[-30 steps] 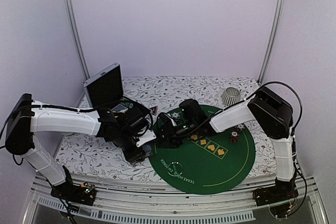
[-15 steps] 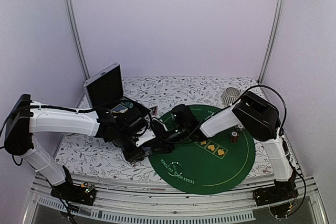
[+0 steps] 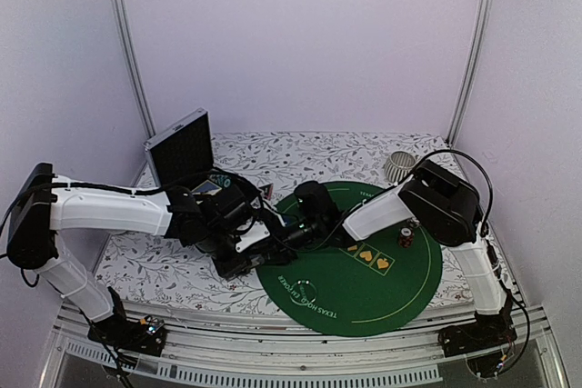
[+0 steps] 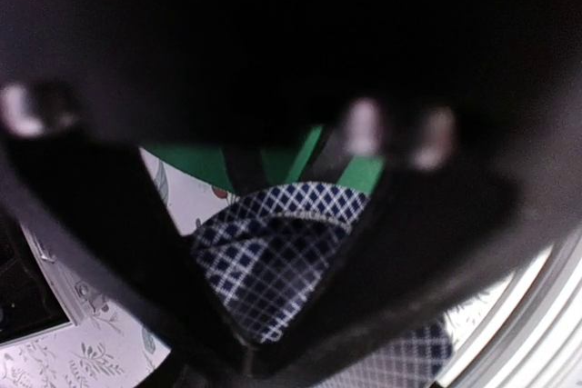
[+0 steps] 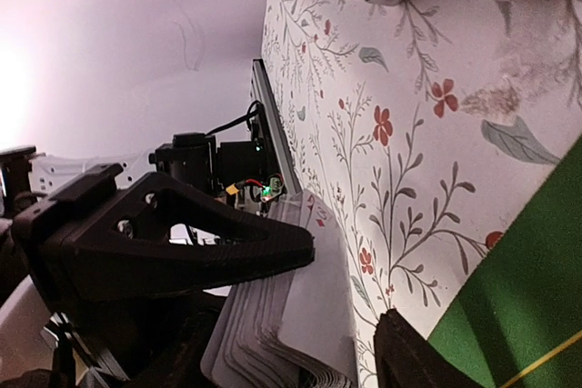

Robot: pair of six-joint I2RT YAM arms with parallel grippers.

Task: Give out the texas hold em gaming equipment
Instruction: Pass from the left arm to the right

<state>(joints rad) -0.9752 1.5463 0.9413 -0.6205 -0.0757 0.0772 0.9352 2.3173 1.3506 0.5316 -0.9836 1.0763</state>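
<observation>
Sliding left across the mat [image 3: 364,293], the right pincer [image 3: 282,232] has closed the gap in the last second. It was over the green a moment ago, and now it is nose to nose with the left pincer [image 3: 242,248] at the mat's edge. That looks like a card pull or a handover, so the deal seems about to start; I see no card out on the green yet.

The right pincer is open. In its own view one finger [image 5: 227,243] sits above the cards [image 5: 300,315] and the other is below, with the deck's edge between them. I can't tell whether either one touches. The left pincer is clamped on the deck, which pokes out ahead of it toward the right one.

The deck is thick and slightly fanned. It has blue-and-white lattice backs and white faces, with red pips at one corner. The chips [image 3: 405,238] sit well behind the right pincer.
</observation>
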